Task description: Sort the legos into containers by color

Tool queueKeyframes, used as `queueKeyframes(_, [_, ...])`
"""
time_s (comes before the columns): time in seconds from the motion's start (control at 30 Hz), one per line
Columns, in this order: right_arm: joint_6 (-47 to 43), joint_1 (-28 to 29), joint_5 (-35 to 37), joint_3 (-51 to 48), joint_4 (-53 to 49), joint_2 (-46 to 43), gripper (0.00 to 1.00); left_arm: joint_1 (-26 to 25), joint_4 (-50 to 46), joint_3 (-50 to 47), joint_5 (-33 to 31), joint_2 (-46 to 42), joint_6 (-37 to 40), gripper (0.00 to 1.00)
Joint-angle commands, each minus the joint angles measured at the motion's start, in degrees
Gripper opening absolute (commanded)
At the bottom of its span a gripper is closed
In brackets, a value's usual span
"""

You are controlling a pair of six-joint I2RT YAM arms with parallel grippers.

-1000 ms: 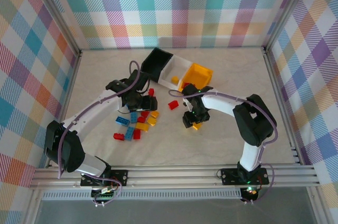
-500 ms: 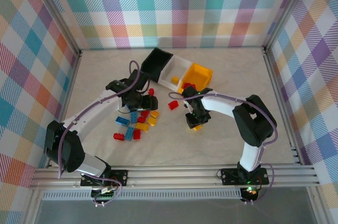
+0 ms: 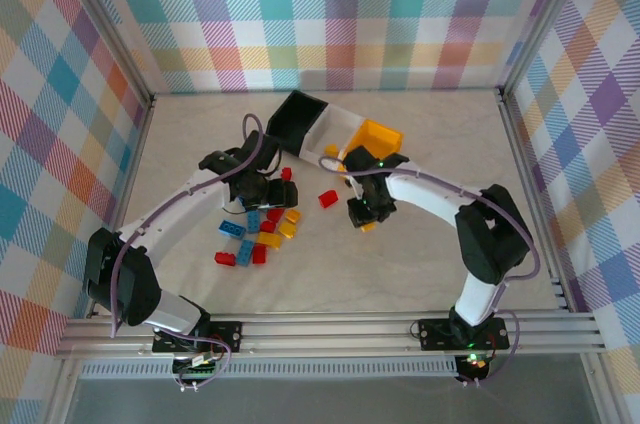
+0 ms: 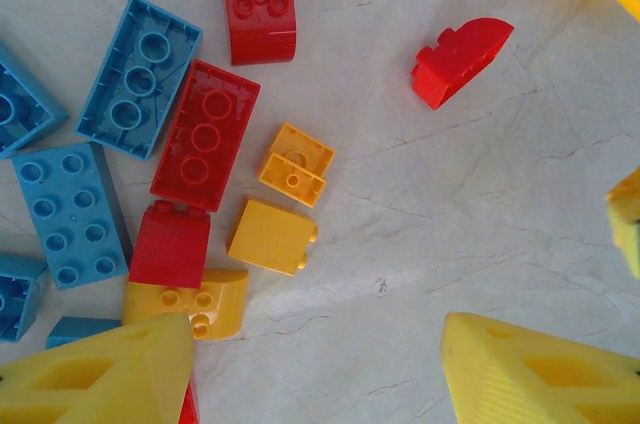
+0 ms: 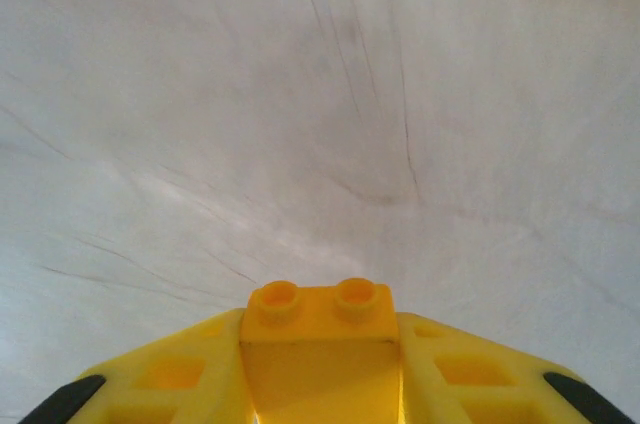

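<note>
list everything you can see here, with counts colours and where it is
black bin: one, black, left end of the joined row, far middle
white bin: one, white, middle of that row
yellow-orange bin: one, yellow-orange, right end of it
red bricks: at least four, red, loose pile
curved red brick: one, red, alone right of the pile
blue bricks: at least four, blue, pile's left side
yellow bricks: three, yellow, in the pile
held yellow brick: one, yellow, in the right hand
table: one, pale marbled, under everything
left hand: one, yellow fingers, open above the pile
right hand: one, yellow fingers, shut on the held yellow brick
</note>
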Motion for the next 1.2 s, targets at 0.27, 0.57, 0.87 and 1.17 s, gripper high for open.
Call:
queueKeyframes(0.27, [0.1,-3.6,-3.6,30.1,0.9,13.6,0.35,0.9,-3.4,-0.1,1.4,-1.6,0.2,0.67])
queueKeyframes(0.57, [-0.3,-6.2,-1.7,47.4,3.3,30.6,0.35,0.9,-8.6,-0.2,2.0,-4.0,1.1,0.67])
queueKeyframes(0.87, [-0.8,-7.2,2.0,62.6,-2.9,41.7,0.35,1.3,-10.8,-1.6,1.1,-6.7,1.8,0.67])
queueKeyframes(1.17, [-4.1,-8.8,3.8,64.0,-8.0,42.6,0.39,3.5,-8.2,-1.4,1.7,-4.7,2.4,0.68])
